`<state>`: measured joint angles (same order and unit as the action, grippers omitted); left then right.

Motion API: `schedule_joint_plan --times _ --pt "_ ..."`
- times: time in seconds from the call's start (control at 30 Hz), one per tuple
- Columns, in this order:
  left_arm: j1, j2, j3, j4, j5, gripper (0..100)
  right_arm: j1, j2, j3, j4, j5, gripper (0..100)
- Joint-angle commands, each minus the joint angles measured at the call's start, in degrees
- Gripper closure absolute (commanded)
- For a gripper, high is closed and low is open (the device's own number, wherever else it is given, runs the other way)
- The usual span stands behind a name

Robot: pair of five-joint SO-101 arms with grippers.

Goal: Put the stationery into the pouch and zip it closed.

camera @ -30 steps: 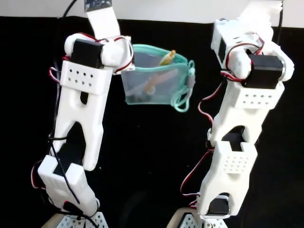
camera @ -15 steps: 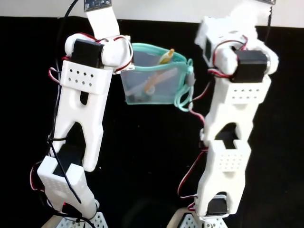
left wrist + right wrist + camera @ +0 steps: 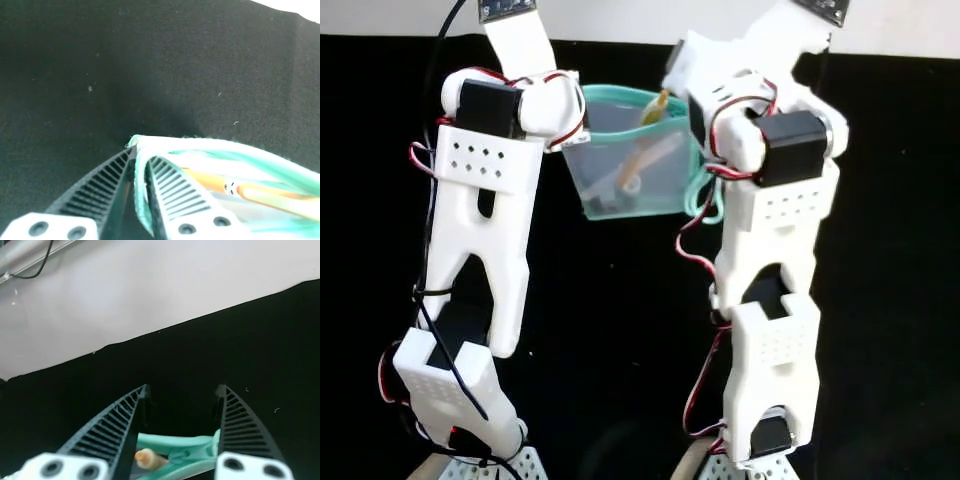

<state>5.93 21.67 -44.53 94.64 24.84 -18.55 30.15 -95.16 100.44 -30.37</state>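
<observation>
There was one table [image 3: 620, 350], covered in black, with one pale wall [image 3: 150, 290] past its far edge. I had two white arms on it, my left arm [image 3: 485, 230] and my right arm [image 3: 775, 260], both stretched toward the far side and leaning in toward each other.

Between their upper ends there was one pouch [image 3: 620, 180], clear-sided with a green rim. It was upright with its mouth up and unzipped. One green cord [image 3: 698, 200] looped down from its end nearest my right arm.

Inside the pouch I counted at least two pieces of stationery. One was a pencil [image 3: 655, 105] with an orange body, its end poking out of the mouth. The other was a pale stick [image 3: 638, 170] lying deeper against the clear wall. Anything more in there was too small for me to count.

My left claw [image 3: 136, 150] was clenched on the corner of the pouch's rim [image 3: 240, 160]. Its two ribbed fingers were pressed together with the green edge pinched between them. The pencil [image 3: 250, 190] lay just beyond, inside the mouth.

My right claw [image 3: 182, 387] was spread wide and gripped nothing. It hung over the pouch's other end, with the green rim [image 3: 175, 442] and the pencil's tip [image 3: 145, 456] low between its fingers. The rim ran close to one finger, and I could not tell whether they touched.
</observation>
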Motion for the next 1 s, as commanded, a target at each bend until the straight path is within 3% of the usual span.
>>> schedule_joint_plan --times 0.0,0.6,0.67,0.77,0.97 --pt "-0.75 2.42 1.27 0.09 0.0 99 -1.63 -3.03 -1.01 0.75 -0.79 79.3" --pt "-0.92 2.51 1.27 0.09 0.0 99 -4.97 9.01 -1.63 0.4 -0.35 79.6" --pt "-0.92 2.51 1.27 0.09 0.0 99 -5.05 9.98 -1.63 0.4 -0.18 83.7" --pt "-0.92 2.51 1.27 0.09 0.0 99 -5.14 11.03 -1.63 0.4 4.57 99.5" --pt "-0.92 2.51 1.36 -0.35 0.0 99 -5.14 10.68 -1.63 0.4 6.95 99.1"
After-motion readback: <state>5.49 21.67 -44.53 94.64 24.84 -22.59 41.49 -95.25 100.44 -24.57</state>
